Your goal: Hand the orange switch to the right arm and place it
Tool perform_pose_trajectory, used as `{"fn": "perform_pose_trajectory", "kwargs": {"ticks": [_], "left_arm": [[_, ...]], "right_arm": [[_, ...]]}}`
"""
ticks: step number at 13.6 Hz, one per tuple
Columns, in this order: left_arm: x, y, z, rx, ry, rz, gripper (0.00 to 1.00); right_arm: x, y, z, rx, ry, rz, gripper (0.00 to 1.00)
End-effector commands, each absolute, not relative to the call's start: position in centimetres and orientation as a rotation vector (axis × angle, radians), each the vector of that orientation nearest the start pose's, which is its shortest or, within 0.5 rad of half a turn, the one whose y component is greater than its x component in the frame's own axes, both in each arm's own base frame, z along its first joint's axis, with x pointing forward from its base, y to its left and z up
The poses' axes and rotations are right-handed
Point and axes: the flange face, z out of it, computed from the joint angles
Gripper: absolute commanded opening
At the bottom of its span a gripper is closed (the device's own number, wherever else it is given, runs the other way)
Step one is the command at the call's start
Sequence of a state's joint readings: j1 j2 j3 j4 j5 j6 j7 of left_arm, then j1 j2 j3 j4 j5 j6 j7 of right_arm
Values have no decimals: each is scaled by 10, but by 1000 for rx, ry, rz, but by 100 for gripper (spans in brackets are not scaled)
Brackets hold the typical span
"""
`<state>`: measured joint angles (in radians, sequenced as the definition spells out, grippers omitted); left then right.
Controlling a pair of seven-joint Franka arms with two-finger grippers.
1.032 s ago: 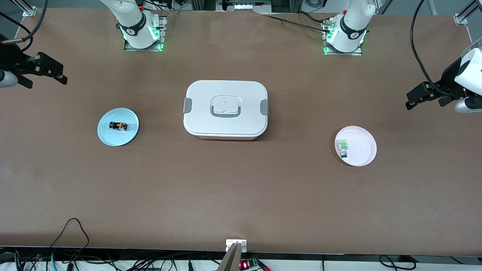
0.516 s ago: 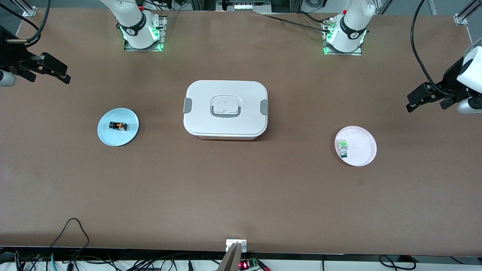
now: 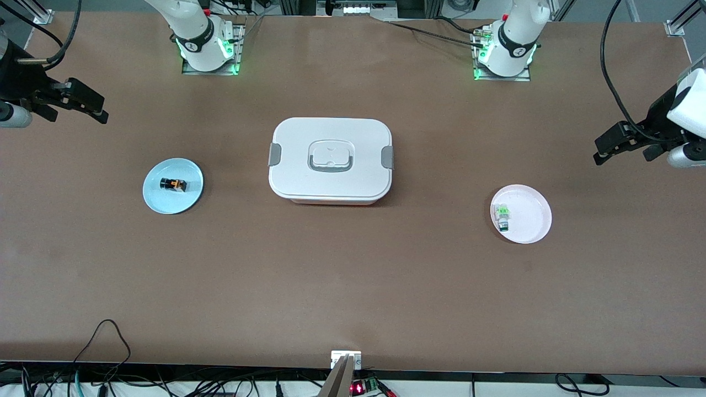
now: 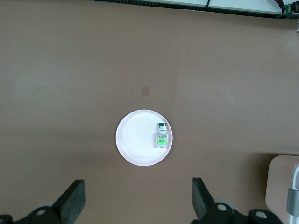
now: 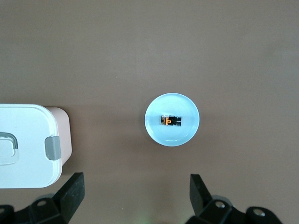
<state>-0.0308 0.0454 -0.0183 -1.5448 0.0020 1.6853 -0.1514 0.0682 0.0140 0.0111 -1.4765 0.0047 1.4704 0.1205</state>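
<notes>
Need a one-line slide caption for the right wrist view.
Right gripper, open, hovers above the orange switch lying on the blue plate, with the closed white box beside it.

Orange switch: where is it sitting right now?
The orange switch lies on the blue plate toward the right arm's end of the table, beside the closed white box; neither gripper touches it.
</notes>
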Motion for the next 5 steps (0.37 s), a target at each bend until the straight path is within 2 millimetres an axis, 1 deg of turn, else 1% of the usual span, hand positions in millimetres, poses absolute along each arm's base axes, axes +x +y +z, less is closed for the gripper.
{"fn": "perform_pose_trajectory", "kwargs": {"ticks": [1,4,5], "left_arm": [[582,-28,627,-3127,-143,-149,100],[581,-27,626,-3119,-142,-135,100],[581,-23,626,-3116,-151,-133,100]], "right_arm": [[546,43,658,-3151,64,6,100],[546,42,657,-3153,72,18,100],[546,42,658,-3154,67,15,100]]}}
